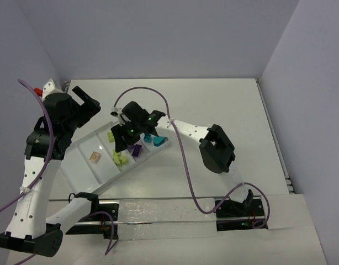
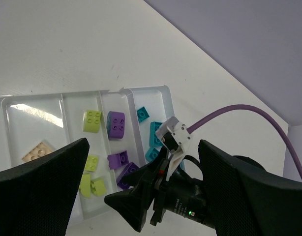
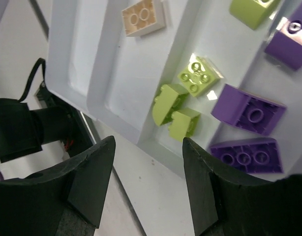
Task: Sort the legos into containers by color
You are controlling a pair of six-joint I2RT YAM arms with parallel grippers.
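Parted partway and gripping nothing at the right fingers (image 3: 89, 182), poised over the edge of the long white translucent plastic tray (image 3: 92, 73) on the white surface (image 1: 224, 105). Spread wide and empty at the left fingers (image 2: 38, 182). Sorted by compartment: beige studded brick (image 3: 143, 17), lime-green bricks (image 3: 199, 74), purple bricks (image 3: 249, 110). Only from left wrist and overhead: teal bricks (image 2: 143, 114) in the end compartment.

— What do the arms look like?
— White links (image 1: 30, 187) with rows of small dark dots, joined by bulky black joints (image 1: 216, 150), on black bases (image 1: 238, 212)
— Any wiring?
— A purple cable (image 2: 229, 112) loops along each arm, and a small green light (image 1: 151, 117) glows on the right wrist
— And the fingers (image 2: 40, 189)?
— Black, with a fine woven texture
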